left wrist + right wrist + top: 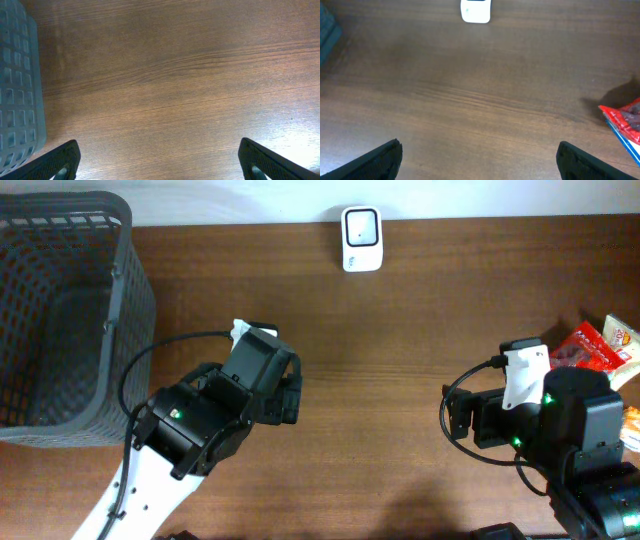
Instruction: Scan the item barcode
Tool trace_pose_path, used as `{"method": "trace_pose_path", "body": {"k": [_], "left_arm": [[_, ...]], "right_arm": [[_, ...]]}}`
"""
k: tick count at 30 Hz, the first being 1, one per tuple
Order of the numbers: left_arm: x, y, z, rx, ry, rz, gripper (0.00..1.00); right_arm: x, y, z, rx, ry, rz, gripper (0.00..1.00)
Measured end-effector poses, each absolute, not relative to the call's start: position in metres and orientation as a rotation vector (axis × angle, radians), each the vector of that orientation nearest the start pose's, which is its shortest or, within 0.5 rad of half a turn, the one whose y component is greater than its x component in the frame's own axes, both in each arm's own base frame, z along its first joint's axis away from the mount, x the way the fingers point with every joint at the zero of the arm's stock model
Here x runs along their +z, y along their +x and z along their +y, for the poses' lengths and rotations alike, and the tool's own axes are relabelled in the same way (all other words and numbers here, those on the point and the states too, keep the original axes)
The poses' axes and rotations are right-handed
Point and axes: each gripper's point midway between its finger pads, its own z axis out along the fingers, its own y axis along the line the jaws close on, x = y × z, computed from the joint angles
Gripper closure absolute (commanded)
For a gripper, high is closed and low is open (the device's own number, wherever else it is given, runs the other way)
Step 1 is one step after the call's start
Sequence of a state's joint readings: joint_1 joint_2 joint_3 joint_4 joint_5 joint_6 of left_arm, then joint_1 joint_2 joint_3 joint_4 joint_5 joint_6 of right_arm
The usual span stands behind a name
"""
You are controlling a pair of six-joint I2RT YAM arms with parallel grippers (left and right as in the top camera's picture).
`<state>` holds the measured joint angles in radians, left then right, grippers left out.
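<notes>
A white barcode scanner (361,239) stands at the table's far edge, near the middle; the right wrist view catches it at the top (475,11). The item, a red snack packet (590,350), lies at the right edge and shows partly in the right wrist view (626,117). My left gripper (293,392) hovers open over bare wood left of centre, with nothing between its fingers (62,160). Just left of the red packet, my right gripper (456,416) is also open and empty, its jaws set wide apart (480,157). Neither gripper touches the packet.
A large grey mesh basket (60,310) fills the left end of the table, and its wall shows in the left wrist view (17,85). More packets (622,335) lie beside the red one at the right edge, partly hidden by the right arm.
</notes>
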<state>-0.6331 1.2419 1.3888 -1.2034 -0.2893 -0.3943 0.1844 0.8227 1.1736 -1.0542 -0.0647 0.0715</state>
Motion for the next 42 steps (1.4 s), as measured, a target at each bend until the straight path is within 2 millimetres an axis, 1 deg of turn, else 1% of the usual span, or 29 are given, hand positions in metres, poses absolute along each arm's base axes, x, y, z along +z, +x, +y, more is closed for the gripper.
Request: {"method": "trace_pose_path", "body": {"k": [2,4,7,12,15,18,21,24,27,31,35,42], "left_arm": [[0.251,0.259,-0.130,-0.006,0.207,2.550,0.01],[0.251,0.259,-0.130,-0.006,0.207,2.550,0.01],[0.251,0.259,-0.130,-0.006,0.207,2.550,0.01],[0.250,0.259,-0.129,-0.004,0.208,2.552,0.01],[0.249,0.259,-0.129,-0.004,0.208,2.553,0.01],[0.249,0.259,-0.129,-0.004,0.208,2.553,0.01],[0.249,0.259,-0.129,-0.002,0.209,2.555,0.01],[0.249,0.259,-0.129,-0.003,0.209,2.554,0.01],[0.249,0.259,-0.129,-0.003,0.209,2.554,0.01],[0.249,0.259,-0.129,-0.002,0.209,2.554,0.01],[0.249,0.259,-0.129,-0.002,0.209,2.554,0.01],[0.249,0.259,-0.129,-0.002,0.209,2.554,0.01]], "right_arm": [[0.290,0.235,0.053,0.199,-0.152,2.251,0.01],[0.285,0.238,0.053,0.195,-0.148,2.214,0.02],[0.267,0.236,0.052,0.197,-0.141,2.155,0.02],[0.241,0.239,0.052,0.218,-0.133,1.937,0.02],[0.219,0.235,0.053,0.230,-0.134,1.844,0.02],[0.208,0.231,0.052,0.237,-0.132,1.756,0.02],[0.200,0.228,0.051,0.238,-0.127,1.718,0.02],[0.197,0.226,0.046,0.230,-0.113,1.687,0.02],[0.199,0.227,0.039,0.210,-0.088,1.665,0.02],[0.202,0.229,0.035,0.197,-0.072,1.649,0.02],[0.207,0.234,0.032,0.189,-0.065,1.586,0.02],[0.202,0.242,0.032,0.186,-0.065,1.497,0.02]]}}
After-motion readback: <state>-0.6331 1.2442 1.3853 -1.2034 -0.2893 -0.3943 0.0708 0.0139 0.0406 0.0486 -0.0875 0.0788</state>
